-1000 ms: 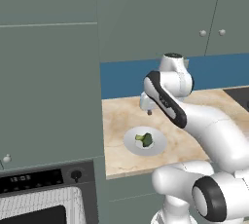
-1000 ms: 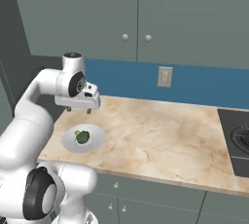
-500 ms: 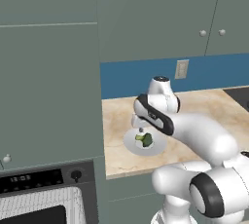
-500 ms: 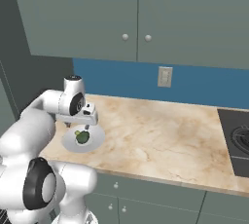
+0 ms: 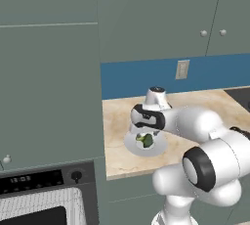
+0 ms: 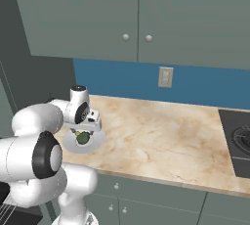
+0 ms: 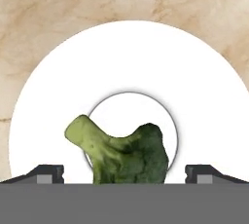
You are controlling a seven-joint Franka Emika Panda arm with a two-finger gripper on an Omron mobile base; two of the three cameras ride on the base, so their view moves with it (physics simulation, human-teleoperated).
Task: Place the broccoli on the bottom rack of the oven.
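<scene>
Step in hand: the pick — gripper (image 7: 124, 172) is down over the plate (image 7: 204, 96), broccoli (image 7: 121, 152) not yet grasped, as far as I can judge. In the hand view the two fingers (image 7: 41, 173) stand apart, one on each side of the floret with white plate showing between each tip and the green, so the jaws are open and not touching it. The broccoli lies between the fingers, slightly nearer the one toward the view's left edge; its pale stalk points up and toward that finger, the dark crown sits toward the other. It rests on the plate's inner ring, roughly mid-plate.

Base views agree: gripper (image 5: 145, 132) low over the plate (image 5: 133, 145) on the marble counter (image 5: 117, 121), broccoli (image 5: 145, 141) right under it; same from the other side, gripper (image 6: 87, 127) above broccoli (image 6: 83, 138).

Oven (image 5: 44, 199) is well apart, below and beside the counter — control strip with knob visible, door looks open, though only its top shows.

Next move, my guess: drop a touch lower if needed, then close on the crown. The lumpy, uneven shape could roll or slip out sideways, so squeeze centred. After that lift clear; the door won't need opening before the bottom rack can be reached.
</scene>
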